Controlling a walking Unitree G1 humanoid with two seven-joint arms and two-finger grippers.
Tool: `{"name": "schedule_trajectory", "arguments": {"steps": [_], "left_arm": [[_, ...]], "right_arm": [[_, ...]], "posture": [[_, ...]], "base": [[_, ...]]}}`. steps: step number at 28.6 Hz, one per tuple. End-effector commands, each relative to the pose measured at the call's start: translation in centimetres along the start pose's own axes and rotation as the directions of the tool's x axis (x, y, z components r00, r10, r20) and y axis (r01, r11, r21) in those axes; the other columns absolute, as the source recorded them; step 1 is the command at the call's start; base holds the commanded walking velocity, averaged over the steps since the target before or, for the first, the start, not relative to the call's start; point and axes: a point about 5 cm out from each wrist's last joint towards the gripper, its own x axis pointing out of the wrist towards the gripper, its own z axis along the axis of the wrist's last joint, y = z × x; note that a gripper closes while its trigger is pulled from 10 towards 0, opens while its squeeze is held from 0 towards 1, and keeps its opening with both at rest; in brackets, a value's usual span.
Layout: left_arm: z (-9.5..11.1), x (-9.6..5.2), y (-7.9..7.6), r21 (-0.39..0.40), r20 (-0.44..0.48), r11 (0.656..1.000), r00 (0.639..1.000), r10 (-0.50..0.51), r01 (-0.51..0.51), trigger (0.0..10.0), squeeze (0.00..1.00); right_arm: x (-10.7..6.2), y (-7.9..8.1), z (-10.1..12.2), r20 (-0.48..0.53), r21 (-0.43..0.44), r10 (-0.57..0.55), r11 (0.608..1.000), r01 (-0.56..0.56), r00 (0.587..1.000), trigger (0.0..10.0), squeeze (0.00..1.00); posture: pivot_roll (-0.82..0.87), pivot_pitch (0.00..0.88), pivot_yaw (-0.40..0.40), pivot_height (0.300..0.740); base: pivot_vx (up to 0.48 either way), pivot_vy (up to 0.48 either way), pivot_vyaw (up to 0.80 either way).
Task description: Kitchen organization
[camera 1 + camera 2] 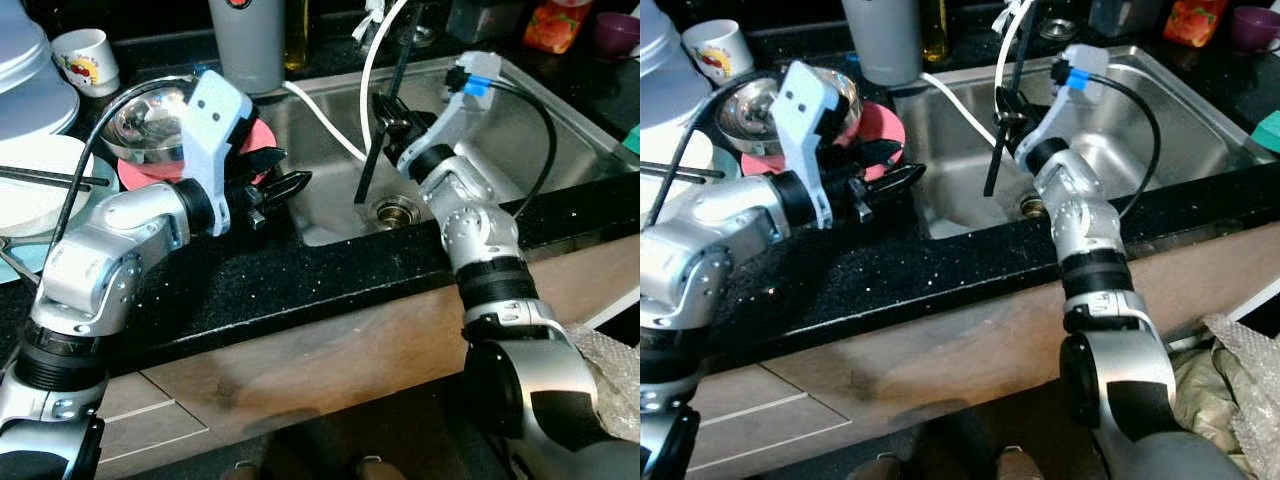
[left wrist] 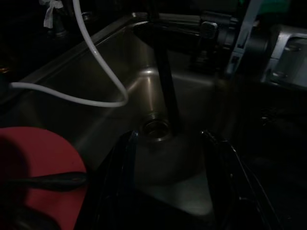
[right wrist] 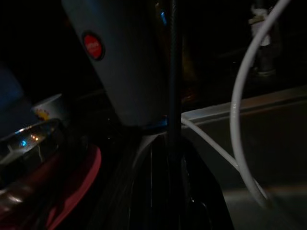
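Observation:
My right gripper [image 1: 392,118] is over the steel sink [image 1: 540,130], shut on a long thin black utensil [image 1: 368,170]. The utensil stands nearly upright, its lower end just above the drain [image 1: 395,212]. The right wrist view shows the black utensil [image 3: 172,96] pinched between the fingers. My left gripper [image 1: 290,170] is open at the sink's left rim, low over the black counter [image 1: 300,270], with nothing between its fingers [image 2: 120,167]. Just behind it lie a red plate [image 1: 258,138] and a steel bowl [image 1: 150,120].
A white hose [image 1: 322,122] loops into the sink. A grey tumbler [image 1: 246,45] and a white cup [image 1: 85,60] stand at the back. White plates [image 1: 30,195] with chopsticks [image 1: 50,179] sit far left. An orange packet [image 1: 558,25] and a purple cup [image 1: 615,30] are at the back right.

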Motion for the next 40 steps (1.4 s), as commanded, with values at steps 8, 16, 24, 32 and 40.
{"name": "schedule_trajectory", "arguments": {"steps": [8, 16, 24, 32, 40], "left_arm": [[-0.4, -0.2, -0.2, 0.066, -0.012, 0.998, 1.000, -0.011, 0.012, 10.0, 0.00], [-0.6, 0.1, -0.5, 0.062, -0.025, 0.998, 0.999, -0.027, 0.028, 10.0, 0.00], [-0.8, 0.5, -1.0, 0.071, -0.052, 0.993, 0.995, -0.088, 0.092, 10.0, 0.00], [-0.3, 1.7, -1.1, 0.106, -0.034, 0.988, 0.994, -0.106, 0.109, 10.0, 0.00], [-0.3, 2.1, -0.4, 0.128, -0.037, 0.989, 0.997, -0.073, 0.078, 10.0, 0.00]], "right_arm": [[1.0, 1.3, -2.4, -0.150, -0.111, 0.112, 0.985, -0.129, 0.982, 10.0, 0.00], [0.5, 1.7, -4.9, -0.393, -0.209, 0.178, 0.938, -0.276, 0.902, 10.0, 0.00], [-0.2, 0.1, -5.1, -0.505, -0.283, 0.144, 0.904, -0.321, 0.851, 10.0, 0.00], [-1.1, -2.4, -4.3, -0.535, -0.352, 0.017, 0.904, -0.241, 0.845, 10.0, 0.00], [-1.5, -3.9, -3.1, -0.525, -0.422, -0.049, 0.882, -0.210, 0.849, 10.0, 0.00]], "posture": [[0.08, 0.191, -0.004, 0.740], [0.08, 0.190, -0.002, 0.740], [0.08, 0.183, -0.004, 0.740], [0.07, 0.165, 0.004, 0.740], [0.07, 0.151, 0.008, 0.740]], "base": [[0.000, 0.000, 0.00], [0.000, 0.000, 0.00], [0.000, 0.000, 0.00], [0.000, 0.000, 0.00], [0.000, 0.000, 0.00]]}}
